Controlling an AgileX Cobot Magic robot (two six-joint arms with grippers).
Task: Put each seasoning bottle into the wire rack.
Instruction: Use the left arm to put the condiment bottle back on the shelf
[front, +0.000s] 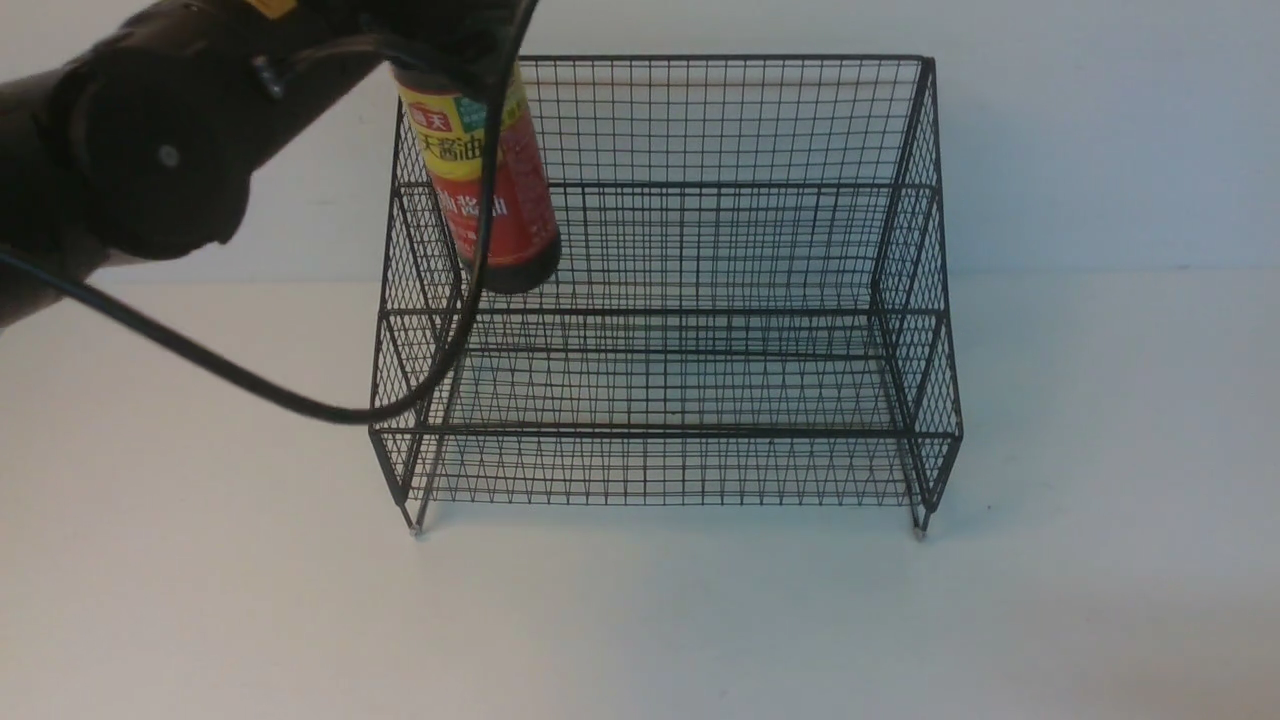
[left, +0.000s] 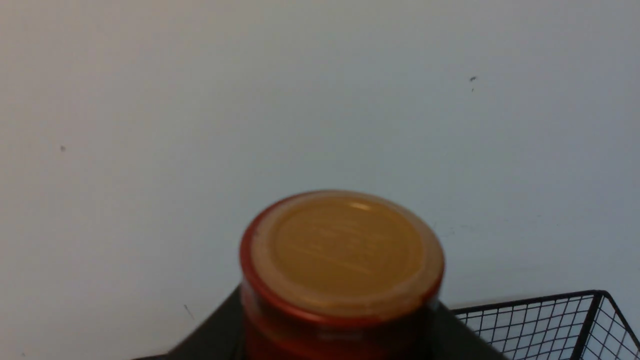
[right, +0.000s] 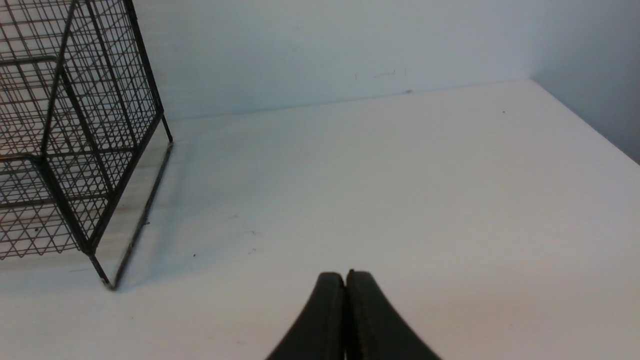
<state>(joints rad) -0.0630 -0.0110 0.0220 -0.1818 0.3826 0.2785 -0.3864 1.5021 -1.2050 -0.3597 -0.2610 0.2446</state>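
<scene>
Clenched on the neck of the bottle (front: 495, 180), my left end effector (left: 335, 342) carries it at the rack's left end. From the front, the top of the bottle is hidden under my left arm (front: 150, 150), so only the yellow-and-red label and the dark base show. The bottle hangs a little tilted, its base leaning toward the middle of the rack (front: 700, 400). The base sits at the height of the upper tier, inside the rack's outline, but I cannot tell whether it touches the mesh. In my left wrist view the tan cap (left: 345, 250) with its red rim fills the lower middle. Dark parts of the end effector flank it on both sides, and a corner of the rack shows just beyond. A black cable (front: 250, 385) loops down from my left arm and crosses in front of the rack's left front corner. The rack stands on the white table (front: 200, 600) against a pale wall (front: 1100, 150), and both tiers show no other load. My right end effector (right: 345, 280) is pressed closed on nothing, low over bare table, well apart from the rack's right side.
</scene>
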